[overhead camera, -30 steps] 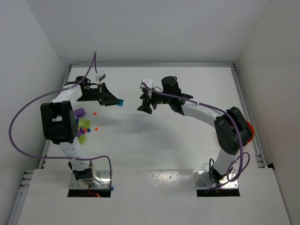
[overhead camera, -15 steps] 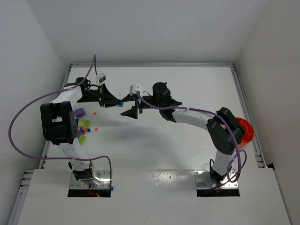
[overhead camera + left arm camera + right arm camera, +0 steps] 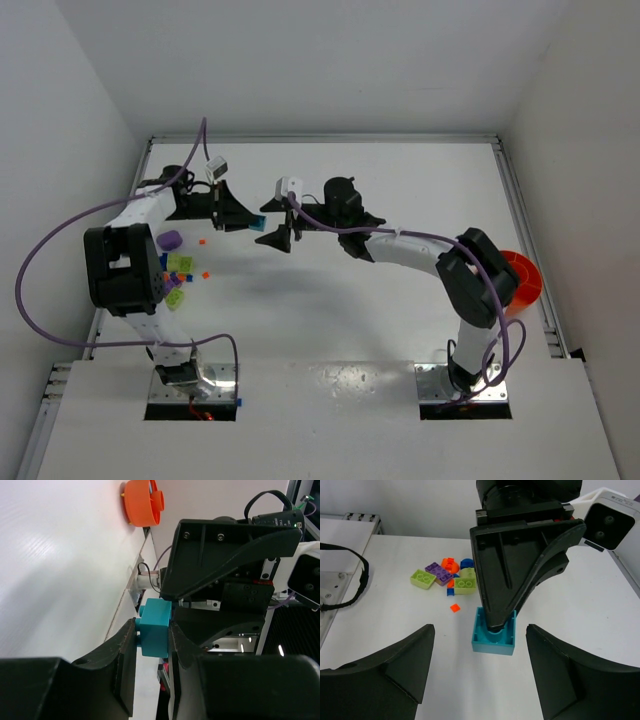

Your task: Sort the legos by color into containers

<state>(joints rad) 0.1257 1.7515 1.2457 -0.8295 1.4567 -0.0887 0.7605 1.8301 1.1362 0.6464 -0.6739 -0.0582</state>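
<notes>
Fingers (image 3: 125, 660) of the left gripper (image 3: 250, 217) are clamped on one cyan brick (image 3: 155, 628), pinching it from both sides with its studs pointing sideways, toward one finger. Fingers of the right gripper (image 3: 479, 630) are spread wide. The same brick sits between them and touches neither. The two grippers meet nose to nose over the far half of the table (image 3: 330, 300), left of centre.

The table is plain matte white with a metal rail (image 3: 525, 230) running along its right, left and far edges. Bare white walls (image 3: 330, 60) close it in on those three sides. A white board at the near edge has two cut-outs, one for each arm base.

There are two arms, each trailing one purple cable (image 3: 50, 250) and carrying one white wrist camera. One orange bowl (image 3: 522, 278) stands at the right edge of the table, well apart from the grippers and partly hidden by the right arm's elbow. In the left wrist view it shows a round central cup and a ring around it.

The loose bricks (image 3: 447, 577) lie in a small cluster near the left edge. The right wrist view shows three lime green and one purple, plus orange and blue pieces that overlap too much to count. One tiny orange piece (image 3: 455, 608) lies just apart from the cluster
</notes>
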